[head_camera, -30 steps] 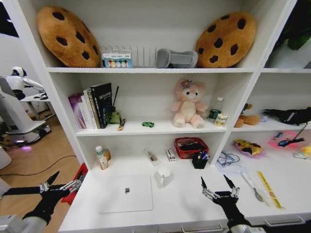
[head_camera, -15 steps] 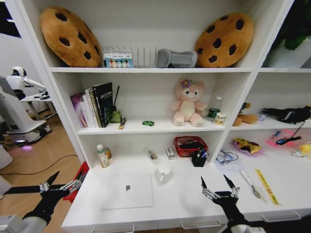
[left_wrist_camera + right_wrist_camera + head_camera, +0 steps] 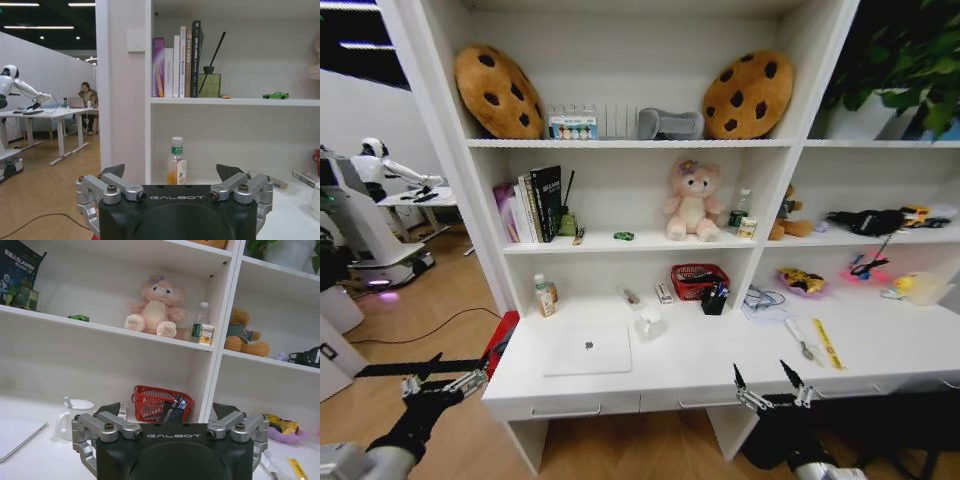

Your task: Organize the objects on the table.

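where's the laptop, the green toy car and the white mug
laptop (image 3: 587, 350), head view, middle of its closed lid.
green toy car (image 3: 276, 95), left wrist view, its body.
white mug (image 3: 76, 417), right wrist view, its side wall.

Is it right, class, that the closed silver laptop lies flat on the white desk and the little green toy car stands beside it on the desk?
Not quite. The laptop does lie closed on the desk, but the green toy car stands on the shelf above, left of the pink plush bear, as the head view shows.
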Tool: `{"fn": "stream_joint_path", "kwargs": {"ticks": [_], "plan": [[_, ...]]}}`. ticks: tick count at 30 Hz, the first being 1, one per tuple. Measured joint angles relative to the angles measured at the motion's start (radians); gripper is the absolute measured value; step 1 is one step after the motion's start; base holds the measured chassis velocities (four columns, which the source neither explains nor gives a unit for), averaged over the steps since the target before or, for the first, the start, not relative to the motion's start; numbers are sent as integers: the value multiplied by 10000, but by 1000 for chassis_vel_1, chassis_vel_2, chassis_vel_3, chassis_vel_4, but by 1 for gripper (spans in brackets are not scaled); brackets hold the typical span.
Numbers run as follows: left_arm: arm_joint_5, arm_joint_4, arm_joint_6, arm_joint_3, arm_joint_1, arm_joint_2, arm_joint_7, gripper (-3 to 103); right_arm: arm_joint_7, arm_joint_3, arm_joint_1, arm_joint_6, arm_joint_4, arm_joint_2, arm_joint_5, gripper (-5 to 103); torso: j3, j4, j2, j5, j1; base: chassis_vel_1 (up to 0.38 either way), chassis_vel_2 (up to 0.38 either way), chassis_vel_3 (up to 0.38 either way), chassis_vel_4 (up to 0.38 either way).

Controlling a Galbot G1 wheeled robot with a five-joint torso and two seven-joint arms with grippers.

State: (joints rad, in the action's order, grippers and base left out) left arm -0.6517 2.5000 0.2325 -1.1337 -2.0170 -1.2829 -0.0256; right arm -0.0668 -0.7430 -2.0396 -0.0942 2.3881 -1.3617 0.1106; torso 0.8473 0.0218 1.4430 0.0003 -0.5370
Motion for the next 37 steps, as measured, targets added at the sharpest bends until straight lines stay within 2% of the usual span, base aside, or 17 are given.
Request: {"fn": "stream_joint_path", "kwargs": {"ticks": [4,7,10,13,17,18,19,21,23,37], "plan": [[0,0,0,0,0,0,0,100,0,-1,0,0,1,0,0,100,-1,-3,0,-9,0,358,-345,-360,377],[0,0,0,0,-1,0,-3,100,0,-1,-3,0,0,0,0,100,-2,3,4,4,6,316,-330,-332,314],[0,-1,0,-1,-3,0,0,100,1,0,-1,0,0,0,0,100,-3,-11,5,-6,6,171,-163,-238,235],[0,0,0,-1,-3,0,0,100,0,0,-2,0,0,0,0,100,-5,-1,8,-3,8,-5,-19,-131,51],[0,0,0,1,0,0,-1,100,0,-1,-3,0,0,0,0,100,-2,8,3,-5,6,-52,-16,-66,7],[0,0,0,4,1,0,-7,100,-2,-4,-4,0,0,0,0,100,3,12,-2,4,-1,-72,-26,129,-2],[-1,1,0,3,1,0,-5,100,0,-1,3,0,0,2,0,100,5,-9,-7,1,-14,-9,74,100,-67],[-1,0,0,3,1,0,-5,100,0,-1,4,0,0,2,0,100,5,-7,-7,-2,-14,-23,49,80,-67],[0,0,0,2,1,0,-5,100,-1,-1,2,0,0,1,0,100,3,5,-5,-4,-9,0,0,0,0],[-1,0,0,2,0,0,-4,100,0,-1,0,0,0,1,0,100,1,0,-1,-3,-3,0,0,0,0]]}}
